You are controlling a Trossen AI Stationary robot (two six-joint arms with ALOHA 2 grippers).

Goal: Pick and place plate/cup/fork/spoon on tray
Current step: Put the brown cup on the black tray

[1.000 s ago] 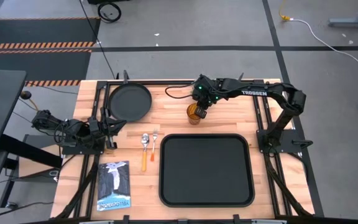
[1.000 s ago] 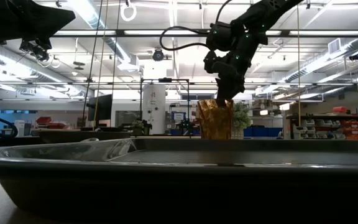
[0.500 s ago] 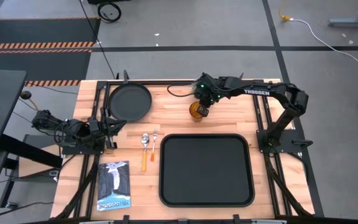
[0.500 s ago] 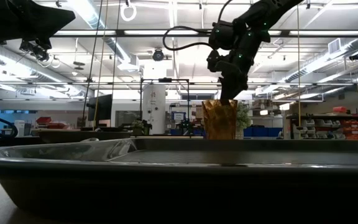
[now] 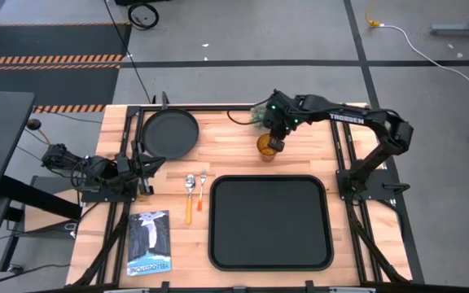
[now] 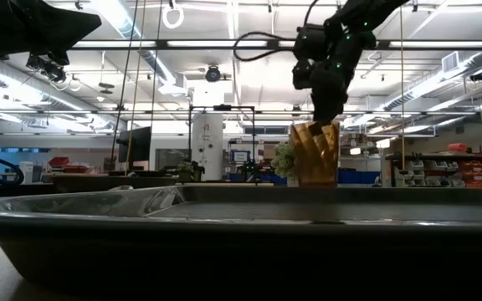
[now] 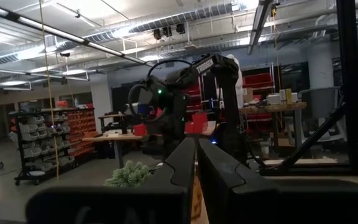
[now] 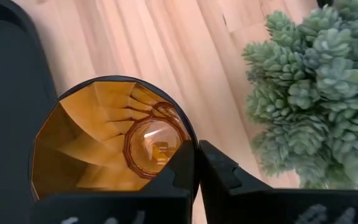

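The amber cup [image 5: 267, 147] is at the table's far middle, just beyond the black tray [image 5: 270, 244], and my right gripper [image 5: 274, 143] is shut on it; the cup also shows in the low view [image 6: 315, 155]. The round black plate [image 5: 170, 133] lies flat on the table at the far left. The spoon [image 5: 190, 194] and the fork [image 5: 202, 184] lie side by side left of the tray. My left gripper [image 5: 142, 168] waits shut at the left edge. My right gripper holds the cup by its rim [image 8: 190, 138], on the side toward the table's right, one finger [image 8: 178, 167] inside the cup and one [image 8: 224, 175] outside. The fingers come from above, pointing down. The cup stays mouth up; the tray's rim hides its base in the low view.
A small green artificial plant [image 5: 260, 115] stands just beyond the cup, close to my right gripper. A booklet [image 5: 149, 242] lies at the near left. The arms' black frames run along the table's left and right edges.
My right gripper has carried the cup toward the table's right edge, past the plant, and a little upward. The cup has stayed mouth up in the hold.
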